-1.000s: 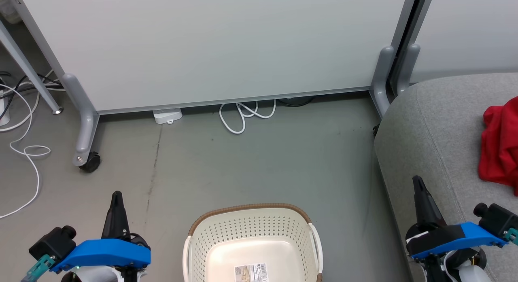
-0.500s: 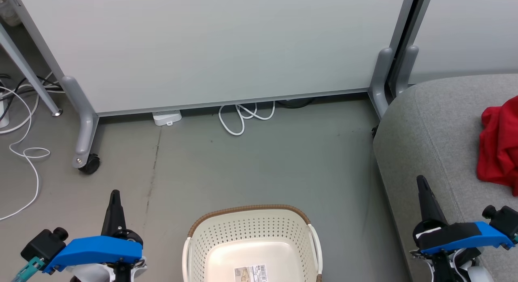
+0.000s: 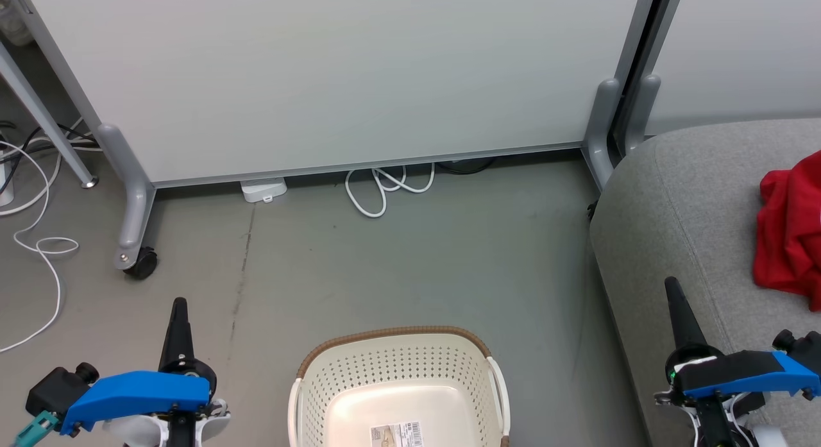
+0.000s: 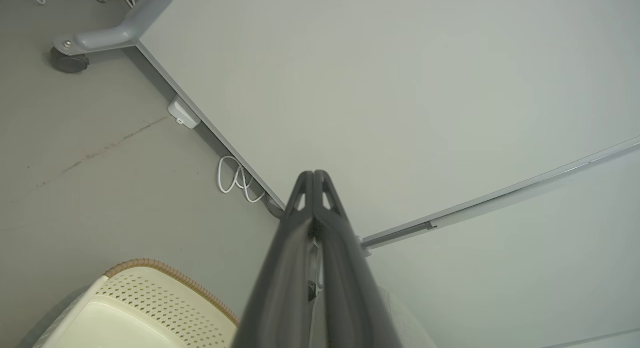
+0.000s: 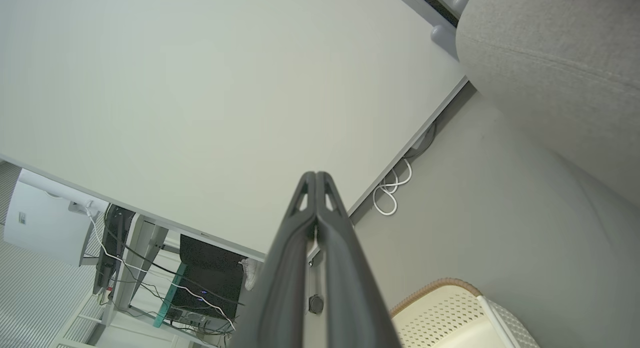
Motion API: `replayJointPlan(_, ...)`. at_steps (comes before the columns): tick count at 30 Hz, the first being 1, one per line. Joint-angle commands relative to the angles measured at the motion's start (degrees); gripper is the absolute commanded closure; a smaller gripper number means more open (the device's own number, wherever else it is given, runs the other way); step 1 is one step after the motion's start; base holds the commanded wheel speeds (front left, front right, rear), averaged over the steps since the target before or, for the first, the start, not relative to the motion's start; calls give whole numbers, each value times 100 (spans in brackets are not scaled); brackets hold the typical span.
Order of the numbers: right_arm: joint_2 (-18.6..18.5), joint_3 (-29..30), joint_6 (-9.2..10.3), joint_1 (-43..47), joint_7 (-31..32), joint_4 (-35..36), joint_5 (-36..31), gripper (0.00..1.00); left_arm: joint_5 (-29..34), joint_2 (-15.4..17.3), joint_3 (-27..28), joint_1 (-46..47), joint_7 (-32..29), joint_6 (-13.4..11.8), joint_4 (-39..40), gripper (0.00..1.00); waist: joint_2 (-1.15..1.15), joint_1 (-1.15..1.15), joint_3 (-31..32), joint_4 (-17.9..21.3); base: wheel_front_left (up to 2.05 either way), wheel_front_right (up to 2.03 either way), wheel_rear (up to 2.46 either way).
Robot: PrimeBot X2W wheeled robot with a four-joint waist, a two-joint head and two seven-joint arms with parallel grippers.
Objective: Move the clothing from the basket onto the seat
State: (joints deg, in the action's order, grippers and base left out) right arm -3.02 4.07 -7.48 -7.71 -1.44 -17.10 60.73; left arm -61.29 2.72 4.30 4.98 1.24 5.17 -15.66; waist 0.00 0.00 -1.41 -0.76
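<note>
Both the left claw (image 3: 177, 304) and the right claw (image 3: 671, 283) are clenched, holding nothing. The clothing (image 3: 789, 235) lies on the seat (image 3: 673, 197). The basket (image 3: 397, 363) shows only its label (image 3: 396, 434). Task judged complete: park arms clear of rim and fabric.

One basket (image 3: 397, 370), with two white handles (image 3: 501, 390) and one paper label (image 3: 397, 434) inside. One grey seat (image 3: 673, 197). One heap of red clothing (image 3: 787, 235), cut off by the edge of the head view; number of garments in the heap impossible to tell. Two pairs of dark jaws, one left, one right. Two pale wall panels (image 3: 333, 75). Three grey panel legs (image 3: 133, 197), with one black caster (image 3: 142, 265) visible. One small white box (image 3: 263, 190). One coiled white cable (image 3: 382, 189). Several loose cables (image 3: 38, 245) at far left, too tangled to count.
</note>
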Motion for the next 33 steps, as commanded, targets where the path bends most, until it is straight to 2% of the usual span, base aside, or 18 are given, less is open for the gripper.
replayJointPlan(1,2,19,-2,29,42,86,148,100,-117,20,23,128,-32,41,78,100,0,0,2,1,0,0,0)
replayJointPlan(33,11,167,-2,78,508,192,1944,100,-1895,23,162,160,-482,53,235,100,0,0,78,41,0,0,0)
